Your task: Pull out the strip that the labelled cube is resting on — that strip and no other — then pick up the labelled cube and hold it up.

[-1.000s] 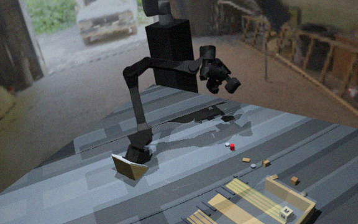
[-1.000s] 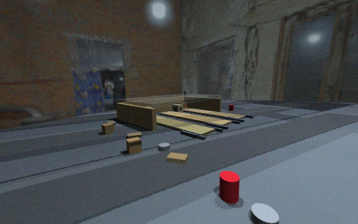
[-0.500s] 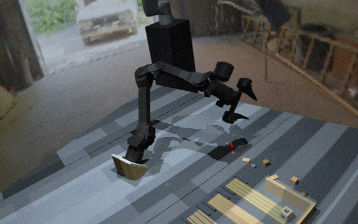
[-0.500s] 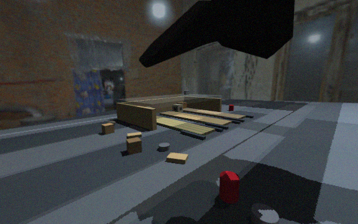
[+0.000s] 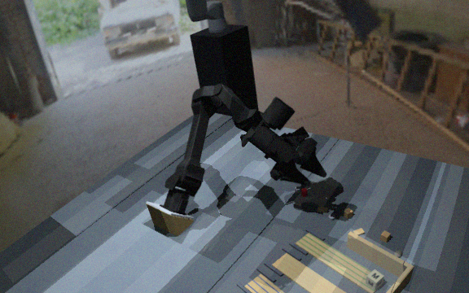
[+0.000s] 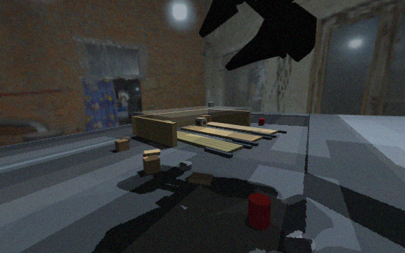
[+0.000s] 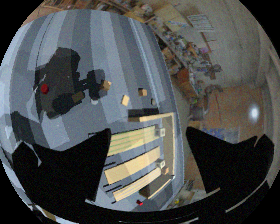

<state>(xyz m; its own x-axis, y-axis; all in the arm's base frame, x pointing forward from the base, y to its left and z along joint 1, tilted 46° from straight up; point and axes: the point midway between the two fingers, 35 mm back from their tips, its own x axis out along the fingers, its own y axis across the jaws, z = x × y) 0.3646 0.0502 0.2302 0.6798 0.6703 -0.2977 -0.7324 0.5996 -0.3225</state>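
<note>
A pale cube marked M [image 5: 374, 279] [image 7: 161, 132] sits on the inner end of the green-lined strip [image 5: 328, 257] [image 6: 211, 141] [image 7: 133, 141]. A second pale cube [image 6: 200, 121] [image 7: 161, 164] is at the inner end of the plain strip [image 5: 301, 272] [image 6: 223, 133] [image 7: 133, 165]; its mark is too small to read. A third, lined strip [image 5: 263, 283] [image 6: 241, 127] [image 7: 138, 185] lies beyond. My gripper [image 5: 317, 180] [image 6: 214, 51] [image 7: 149, 132] is open and empty, high above the table, on the arm's side of the strips and away from both cubes.
A low wooden wall [image 5: 377, 249] [image 6: 155, 131] stands beside the green-lined strip and turns behind the strips' inner ends. Dark rails flank the outer ends. Small wooden cubes [image 5: 386, 236] [image 6: 151, 164] [image 7: 107, 85] and a red cylinder [image 5: 304, 192] [image 6: 259, 211] [image 7: 44, 88] lie outside.
</note>
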